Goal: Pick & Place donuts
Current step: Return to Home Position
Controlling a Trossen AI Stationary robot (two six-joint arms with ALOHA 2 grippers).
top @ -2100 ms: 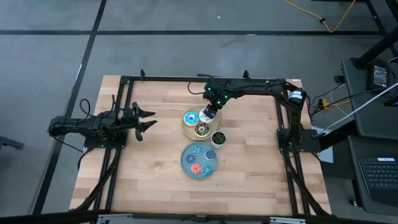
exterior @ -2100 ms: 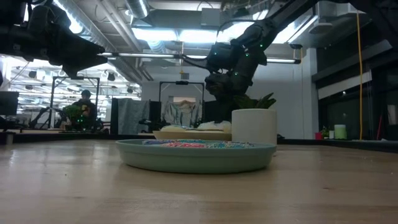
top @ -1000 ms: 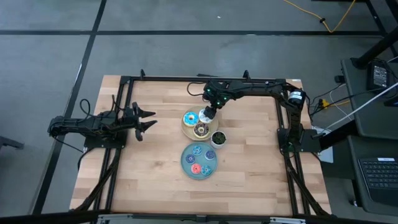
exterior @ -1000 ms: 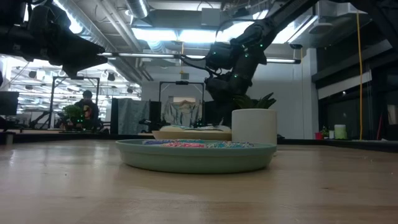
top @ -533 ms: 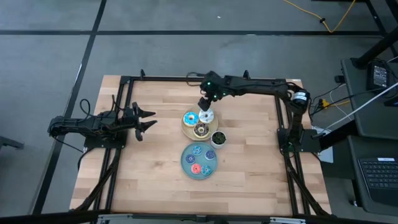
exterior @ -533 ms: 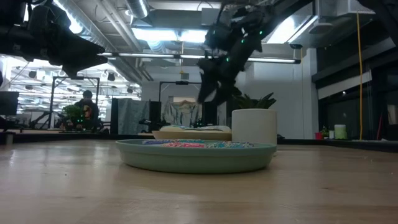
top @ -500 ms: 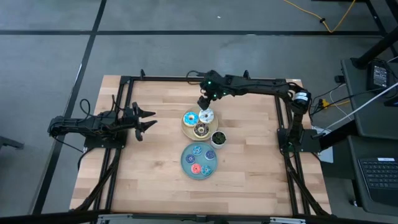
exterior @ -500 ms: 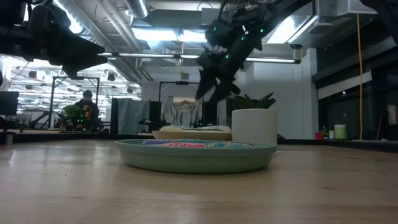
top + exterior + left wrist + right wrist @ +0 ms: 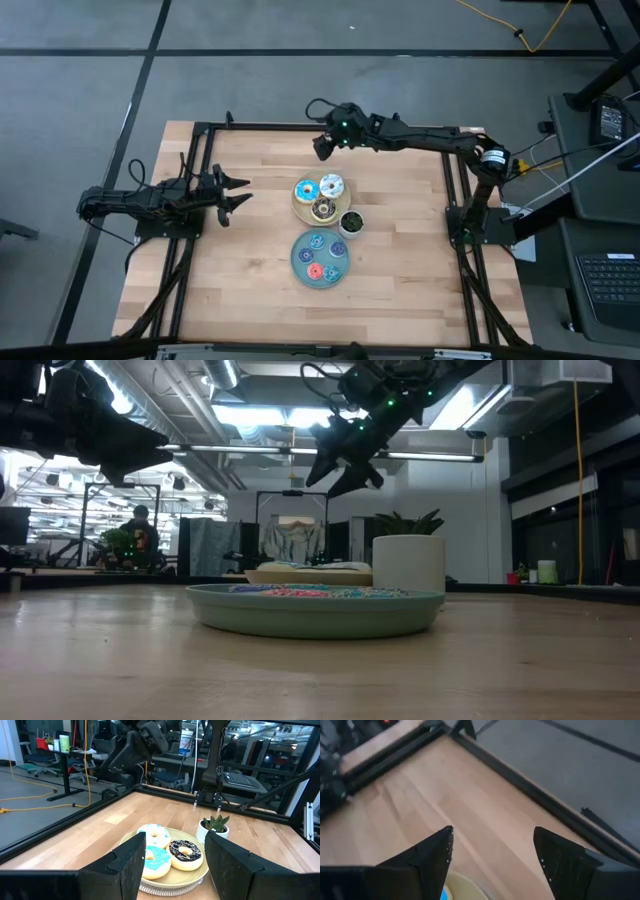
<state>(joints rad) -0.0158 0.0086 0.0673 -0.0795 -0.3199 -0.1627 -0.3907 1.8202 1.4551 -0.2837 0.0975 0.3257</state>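
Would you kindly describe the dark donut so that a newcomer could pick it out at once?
Near the middle of the wooden table a cream plate holds three large donuts. The dark donut lies on the side nearest the small potted plant; its icing is dark brown, its neighbours are a white donut and a light-blue donut.

A grey floor [image 9: 80, 80], crossed by dark lines [image 9: 300, 52], was seen around the wooden table [image 9: 250, 290]. A yellow cable [image 9: 490, 17] was laid on this floor beyond the table, and a desk with a keyboard [image 9: 610, 282] was placed at the right. In the low view, long ceiling lights [image 9: 250, 415] were lit in an open hall, and a person [image 9: 138, 528] was seen far behind. Office chairs [image 9: 35, 769] were noticed in the left wrist view.
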